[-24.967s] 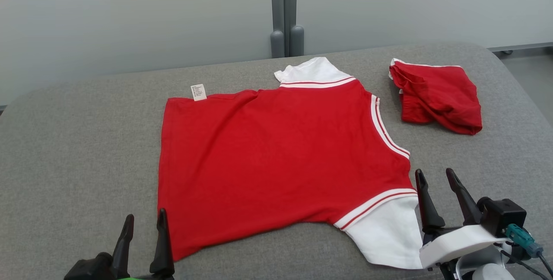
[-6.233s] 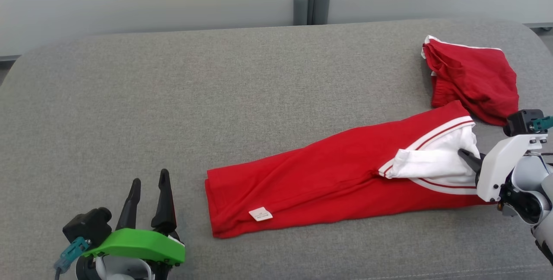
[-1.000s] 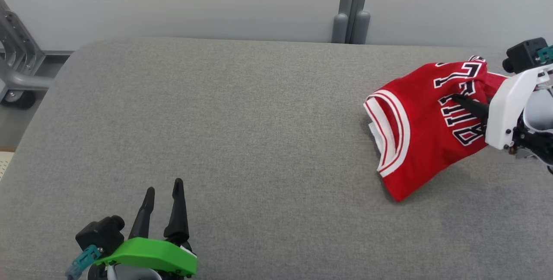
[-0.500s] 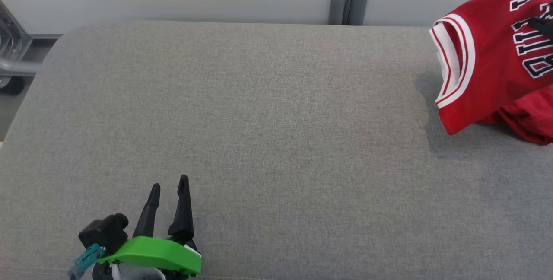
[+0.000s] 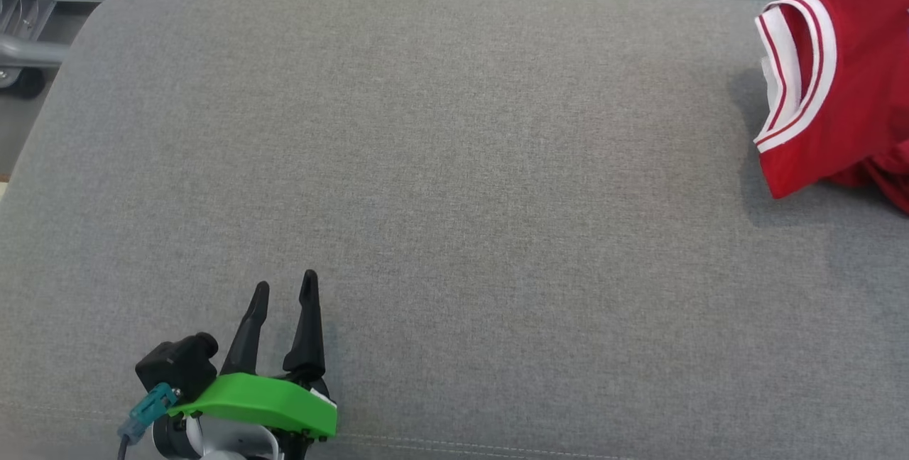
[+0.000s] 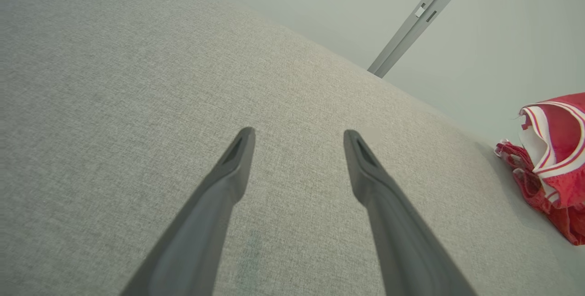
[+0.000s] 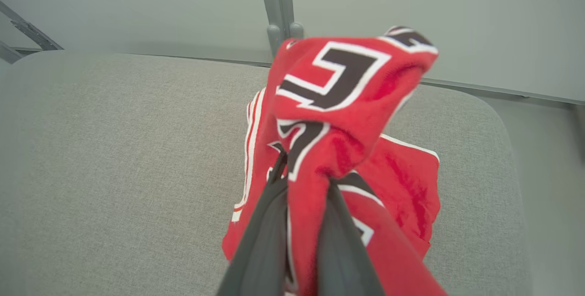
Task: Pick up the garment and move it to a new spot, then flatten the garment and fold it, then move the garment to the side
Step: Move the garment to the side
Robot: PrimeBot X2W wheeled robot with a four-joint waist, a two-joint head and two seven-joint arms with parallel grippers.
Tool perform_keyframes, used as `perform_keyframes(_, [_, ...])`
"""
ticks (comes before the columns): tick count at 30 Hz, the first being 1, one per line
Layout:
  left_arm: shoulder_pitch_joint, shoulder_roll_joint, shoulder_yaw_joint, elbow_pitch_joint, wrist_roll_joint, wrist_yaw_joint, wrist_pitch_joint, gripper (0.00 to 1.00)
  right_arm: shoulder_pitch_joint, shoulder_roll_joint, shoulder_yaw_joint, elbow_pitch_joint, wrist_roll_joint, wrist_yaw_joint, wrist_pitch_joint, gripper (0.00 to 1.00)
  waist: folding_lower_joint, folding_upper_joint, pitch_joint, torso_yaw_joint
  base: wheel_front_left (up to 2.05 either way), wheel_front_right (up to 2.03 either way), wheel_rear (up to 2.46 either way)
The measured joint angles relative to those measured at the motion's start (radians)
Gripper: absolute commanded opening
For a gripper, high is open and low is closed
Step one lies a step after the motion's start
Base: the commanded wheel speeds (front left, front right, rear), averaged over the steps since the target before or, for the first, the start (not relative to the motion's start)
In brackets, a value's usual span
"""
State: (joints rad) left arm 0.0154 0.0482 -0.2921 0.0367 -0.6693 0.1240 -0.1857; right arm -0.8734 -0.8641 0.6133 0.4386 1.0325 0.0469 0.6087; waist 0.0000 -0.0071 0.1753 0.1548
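Two claws, two different jobs. At the lower left of the head view, the left claw point(image 5: 285, 280) hovers over the grey table point(image 5: 454, 162), spread wide and holding nothing. At the far right edge, the red garment point(image 5: 817, 105) hangs bunched above the table's right end, pinched tight in the right claw point(image 7: 305, 182). I judge this the move-aside step. Next it needs lowering onto the table, then releasing.

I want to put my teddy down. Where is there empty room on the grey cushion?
The grey fabric cushion is bare across its middle, from the open left gripper to the red jersey with white trim. The far right is crowded: the right gripper holds that jersey by another red garment.
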Motion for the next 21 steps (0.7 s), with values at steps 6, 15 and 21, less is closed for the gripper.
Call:
perform_keyframes(6, [-0.006,0.000,0.005,-0.003,0.007,0.000,0.002,1.00,0.001,-0.053,0.005,0.047,-0.045,-0.028,0.007,0.00,0.0000,0.0000,0.039,0.013,0.00,0.00,0.00])
perform_keyframes(15, [-0.016,0.004,0.012,-0.015,0.035,0.000,0.023,1.00,0.007,-0.069,0.060,0.073,-0.157,-0.033,-0.046,0.00,0.0000,0.0000,0.086,0.008,0.00,0.00,0.00])
perform_keyframes(21, [-0.024,0.014,0.019,-0.025,0.059,0.000,0.041,1.00,0.030,-0.075,0.084,0.120,-0.233,-0.076,-0.098,0.00,0.0000,0.0000,0.117,0.001,0.00,0.00,0.00])
